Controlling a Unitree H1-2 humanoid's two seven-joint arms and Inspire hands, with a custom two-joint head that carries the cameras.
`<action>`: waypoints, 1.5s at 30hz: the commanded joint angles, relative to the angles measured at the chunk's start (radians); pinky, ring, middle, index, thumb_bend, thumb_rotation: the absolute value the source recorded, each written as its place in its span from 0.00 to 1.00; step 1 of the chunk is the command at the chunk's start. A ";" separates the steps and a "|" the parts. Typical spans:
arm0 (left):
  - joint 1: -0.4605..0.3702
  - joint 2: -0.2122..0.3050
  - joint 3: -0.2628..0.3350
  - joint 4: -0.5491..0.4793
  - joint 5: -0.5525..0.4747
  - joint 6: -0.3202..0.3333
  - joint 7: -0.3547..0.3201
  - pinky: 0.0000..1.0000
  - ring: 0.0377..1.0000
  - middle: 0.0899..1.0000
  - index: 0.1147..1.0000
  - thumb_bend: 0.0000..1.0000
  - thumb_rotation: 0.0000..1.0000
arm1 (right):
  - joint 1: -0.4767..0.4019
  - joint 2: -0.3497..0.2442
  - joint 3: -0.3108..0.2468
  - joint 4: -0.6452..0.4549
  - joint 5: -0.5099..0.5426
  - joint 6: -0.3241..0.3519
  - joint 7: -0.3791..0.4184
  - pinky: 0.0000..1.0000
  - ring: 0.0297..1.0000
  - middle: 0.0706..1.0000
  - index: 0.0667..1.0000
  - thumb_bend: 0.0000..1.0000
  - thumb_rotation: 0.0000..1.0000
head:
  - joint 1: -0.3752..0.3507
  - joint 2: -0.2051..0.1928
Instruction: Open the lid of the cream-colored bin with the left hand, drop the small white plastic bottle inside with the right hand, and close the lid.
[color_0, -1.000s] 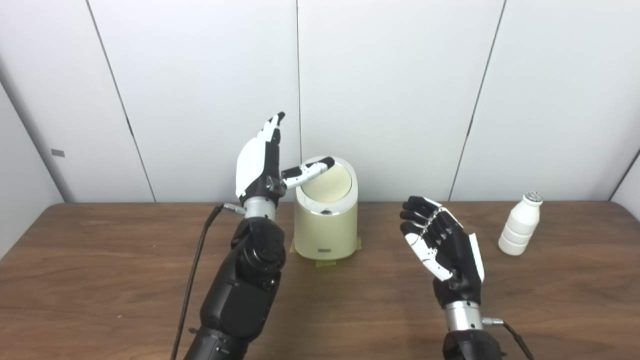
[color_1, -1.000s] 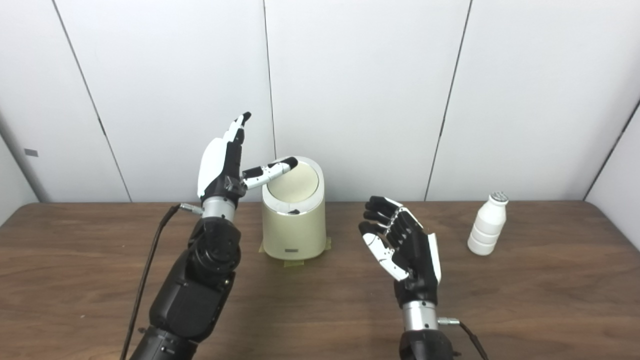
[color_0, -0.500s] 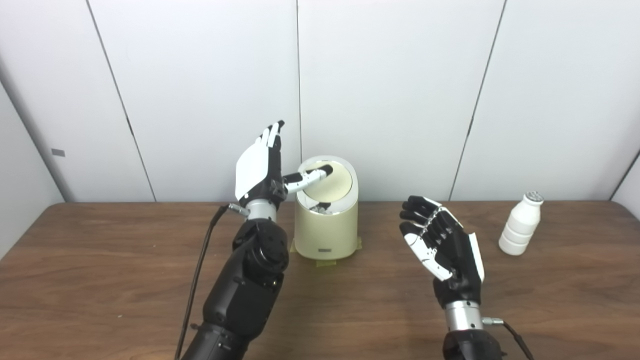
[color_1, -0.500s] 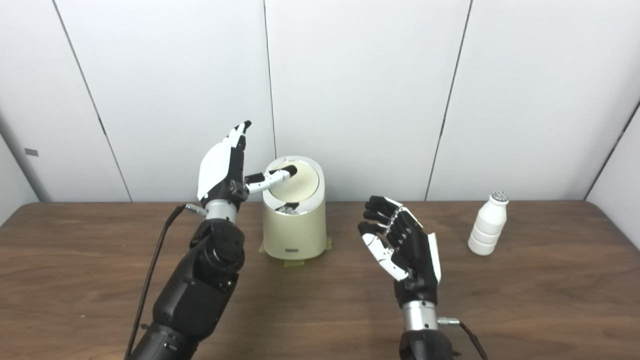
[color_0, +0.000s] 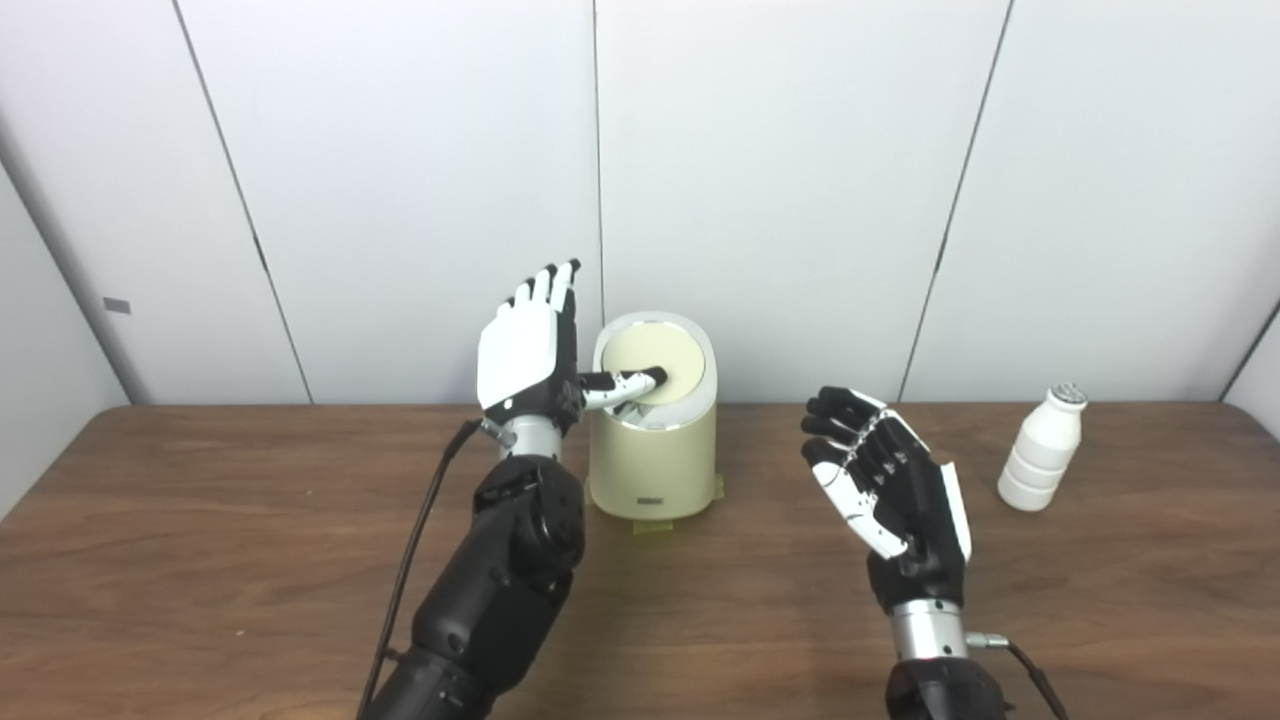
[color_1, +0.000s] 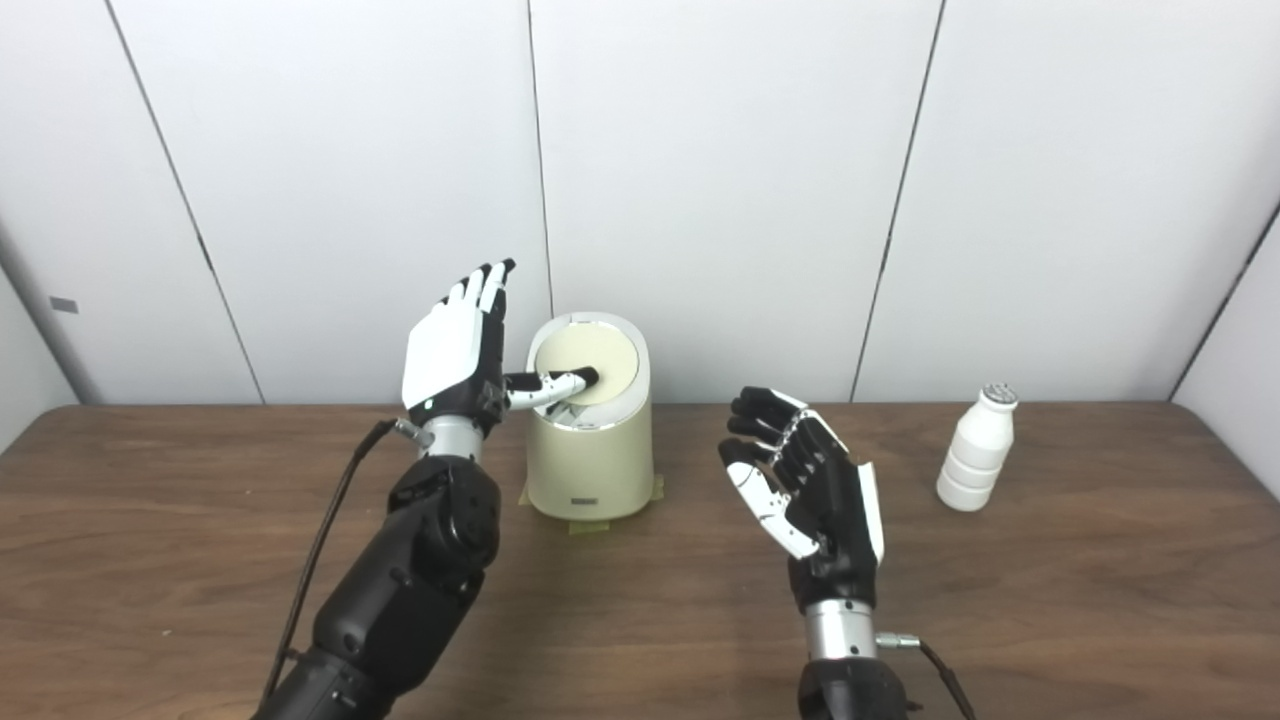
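Note:
The cream-colored bin (color_0: 652, 460) stands at the back middle of the table, with a round swing lid (color_0: 665, 352) on top. My left hand (color_0: 535, 350) is open beside the bin's left side, fingers pointing up, its thumb lying across the lid's front part and pressing it. The small white plastic bottle (color_0: 1040, 450) stands upright at the back right. My right hand (color_0: 885, 480) is partly curled and empty, palm facing left, between the bin and the bottle.
The brown wooden table (color_0: 200, 540) runs to a white panelled wall (color_0: 800, 180) just behind the bin. A black cable (color_0: 415, 540) hangs from the left wrist. Yellow tape (color_0: 650, 525) marks the bin's foot.
My left hand has come down and turned its back toward me. Its thumb has moved from above the lid's rim down onto the lid. The right hand has hardly moved.

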 joint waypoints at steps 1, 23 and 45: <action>-0.071 0.013 -0.032 0.012 0.088 0.017 0.051 1.00 1.00 1.00 1.00 0.98 0.25 | -0.038 0.007 0.003 -0.033 0.001 -0.030 -0.001 0.58 0.66 0.66 0.63 0.31 0.28 | -0.001 0.001; -0.061 0.074 -0.140 0.092 0.263 0.030 0.102 1.00 1.00 1.00 1.00 0.82 0.56 | -0.039 0.013 0.005 -0.042 0.004 -0.025 0.000 0.58 0.66 0.65 0.63 0.31 0.24 | -0.006 -0.001; 0.033 -0.003 0.059 -0.134 0.020 -0.038 0.086 1.00 1.00 1.00 1.00 0.59 1.00 | -0.036 0.011 0.010 -0.052 0.000 -0.006 0.003 0.58 0.65 0.65 0.63 0.32 0.25 | -0.006 -0.003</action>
